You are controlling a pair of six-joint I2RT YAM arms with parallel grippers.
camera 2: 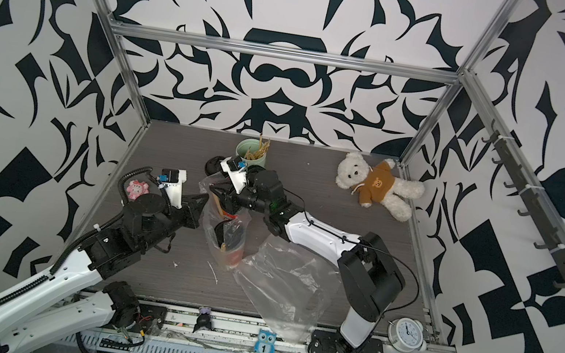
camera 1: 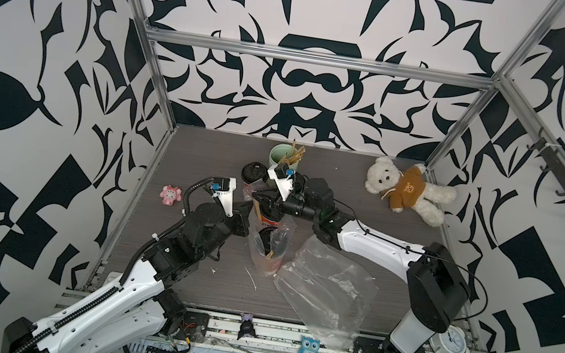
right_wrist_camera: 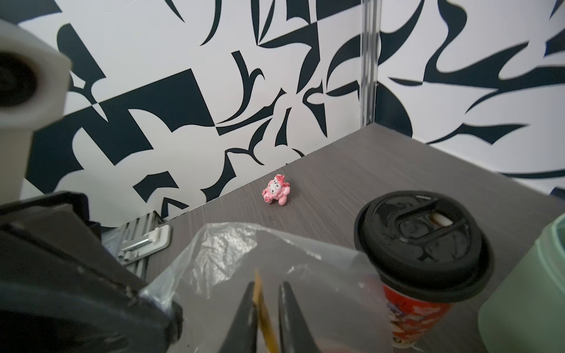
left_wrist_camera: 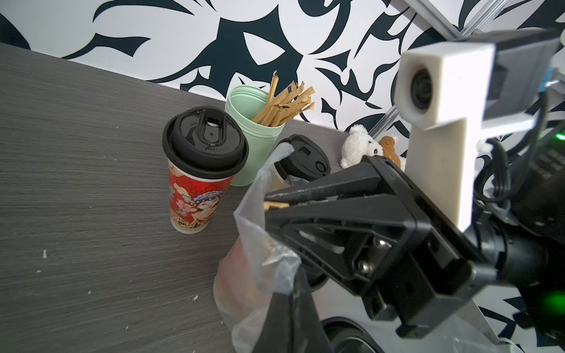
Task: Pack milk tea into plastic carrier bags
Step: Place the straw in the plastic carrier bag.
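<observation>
Milk tea in a tall red printed paper cup with a black dome lid (left_wrist_camera: 195, 195) stands upright near 12 o'clock on the grey wood-grain table (left_wrist_camera: 76, 183). Its long axis is vertical with the lid up, and it sits just beside the mint-green cup of brown sticks (left_wrist_camera: 255, 152).

At the table's centre I see the clear crinkly plastic carrier bag (camera 1: 253, 247) with another black-lidded red cup (camera 1: 265, 239) inside. In both top views the bag's long axis runs from the mouth at 12 o'clock to the bottom at 6 o'clock. I cannot tell whether it stands or leans. A second clear bag (camera 1: 321, 287) lies flat at 4 o'clock of it.

My left arm reaches in from 7 o'clock with the elbow bent. The left gripper (camera 1: 249, 206) points toward 3 o'clock at the bag's mouth, its jaws closed tight and pinching the rim.

My right arm comes from 5 o'clock, forearm running toward 10 o'clock. The wrist is bent so the right gripper (right_wrist_camera: 268, 287) points toward 9 o'clock over the same mouth. Its jaws stand a little apart with a thin brown stick (right_wrist_camera: 264, 318) between them. The stick rests against one finger (right_wrist_camera: 244, 314), leaves a gap to the other, and runs down into the bag.
</observation>
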